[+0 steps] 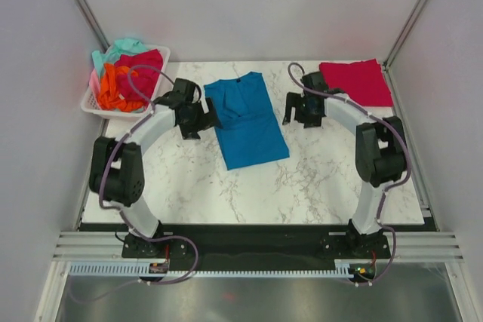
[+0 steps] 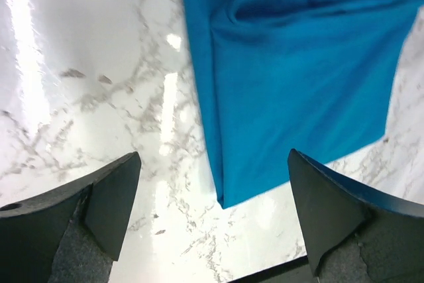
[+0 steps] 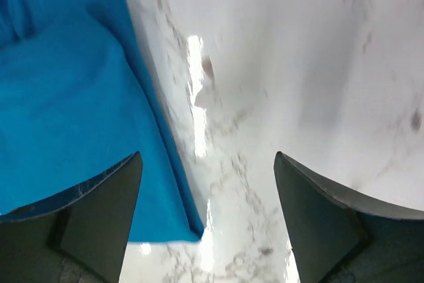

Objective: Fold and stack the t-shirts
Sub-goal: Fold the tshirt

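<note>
The left arm (image 1: 121, 167) rises from its base at the near edge of the desk (image 1: 317, 179). Its elbow is pushed out to the left and its forearm sweeps inward, so the left tool (image 1: 205, 115) sits at the left edge of the teal-blue t-shirt (image 1: 245, 122). In the left wrist view the left tool (image 2: 215, 213) is released, with its two dark fingers (image 2: 109, 207) spread wide over the marble and gripping nothing. A folded corner of the teal-blue t-shirt (image 2: 298, 91) lies below the gap between them. The right arm (image 1: 381, 152) mirrors this pose, elbow out to the right and forearm bent inward. The right tool (image 1: 296, 115) is just beside the shirt's right edge and apart from it. In the right wrist view the right tool (image 3: 207, 213) is likewise released. Its fingers (image 3: 99, 217) are wide apart, with the shirt's edge (image 3: 73, 117) under the left one and bare marble under the other. The teal-blue t-shirt lies in the middle of the desk as a long, narrow, slightly tilted shape with its sides folded in. A red t-shirt (image 1: 356, 82) lies folded flat at the far right corner. At the far left, a white basket (image 1: 94, 105) holds an orange shirt (image 1: 117, 90), a mint shirt (image 1: 121, 47) and a crimson shirt (image 1: 148, 62) in a heap.
</note>
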You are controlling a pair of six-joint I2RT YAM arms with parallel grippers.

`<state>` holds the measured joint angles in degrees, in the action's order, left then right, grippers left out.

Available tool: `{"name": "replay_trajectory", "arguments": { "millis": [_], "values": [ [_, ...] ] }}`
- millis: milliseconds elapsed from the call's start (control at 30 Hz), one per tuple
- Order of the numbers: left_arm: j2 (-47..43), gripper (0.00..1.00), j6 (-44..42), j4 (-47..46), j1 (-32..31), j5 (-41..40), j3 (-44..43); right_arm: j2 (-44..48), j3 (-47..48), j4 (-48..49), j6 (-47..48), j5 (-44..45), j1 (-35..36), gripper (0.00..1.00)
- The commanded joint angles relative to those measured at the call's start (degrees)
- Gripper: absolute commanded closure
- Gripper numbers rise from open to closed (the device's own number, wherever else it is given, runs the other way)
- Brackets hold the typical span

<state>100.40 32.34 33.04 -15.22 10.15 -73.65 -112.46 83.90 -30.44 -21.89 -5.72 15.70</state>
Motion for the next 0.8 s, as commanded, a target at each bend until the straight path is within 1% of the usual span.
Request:
{"name": "replay_trajectory", "arguments": {
  "millis": [0,33,67,100,167,200,367,400,433,500,533,600,633,733,767],
  "values": [
    [-8.10,0.01,1.06,-3.41,-3.05,2.23,8.57,9.08,-12.41,8.87,-3.24,-8.58,0.03,0.12],
    [-9.42,0.01,1.41,-4.98,-4.97,2.67,10.61,10.24,-15.05,10.03,-4.03,-9.92,0.03,0.12],
    [-11.70,0.02,1.93,-7.00,-5.86,2.94,12.46,11.29,-19.69,11.18,-5.34,-10.71,0.03,0.12],
    [-12.50,0.02,2.98,-8.24,-6.65,3.38,15.78,12.87,-21.83,14.06,-6.31,-12.72,0.03,0.12],
    [-14.78,0.03,4.22,-11.31,-8.41,3.82,18.88,14.55,-26.91,16.71,-8.07,-14.14,0.03,0.14],
    [-15.32,0.04,5.27,-12.20,-8.77,4.34,21.41,14.82,-27.99,18.55,-8.43,-14.76,0.03,0.14],
    [-16.90,0.06,6.68,-14.23,-10.44,4.53,24.78,14.73,-31.77,21.55,-9.40,-15.73,0.12,0.22],
    [-17.43,0.07,6.77,-14.40,-10.70,4.53,25.13,14.03,-31.95,22.08,-9.66,-15.82,0.12,0.25],
    [-17.52,0.07,6.86,-14.40,-10.88,4.44,25.31,13.51,-32.04,22.17,-9.92,-16.43,0.03,0.34],
    [-17.96,0.07,7.39,-15.10,-11.14,4.00,26.00,12.80,-33.00,22.96,-10.63,-16.87,0.12,0.43],
    [-18.22,0.07,7.65,-15.63,-11.23,3.82,26.45,12.80,-33.62,23.57,-11.24,-17.22,0.20,0.52],
    [-18.48,0.08,8.70,-18.69,-11.49,3.82,28.28,13.41,-35.73,25.15,-11.86,-17.49,0.29,0.63],
    [-18.49,0.08,9.06,-20.10,-11.50,4.17,28.99,13.76,-36.60,25.51,-12.30,-17.57,0.29,0.74],
    [-17.70,0.12,10.64,-24.05,-12.11,3.91,31.37,15.17,-39.51,27.35,-13.26,-17.84,0.38,0.83],
    [-17.26,0.14,11.34,-24.77,-12.28,3.65,32.33,15.60,-40.47,28.14,-13.44,-18.36,0.38,0.84]
  ]
}}
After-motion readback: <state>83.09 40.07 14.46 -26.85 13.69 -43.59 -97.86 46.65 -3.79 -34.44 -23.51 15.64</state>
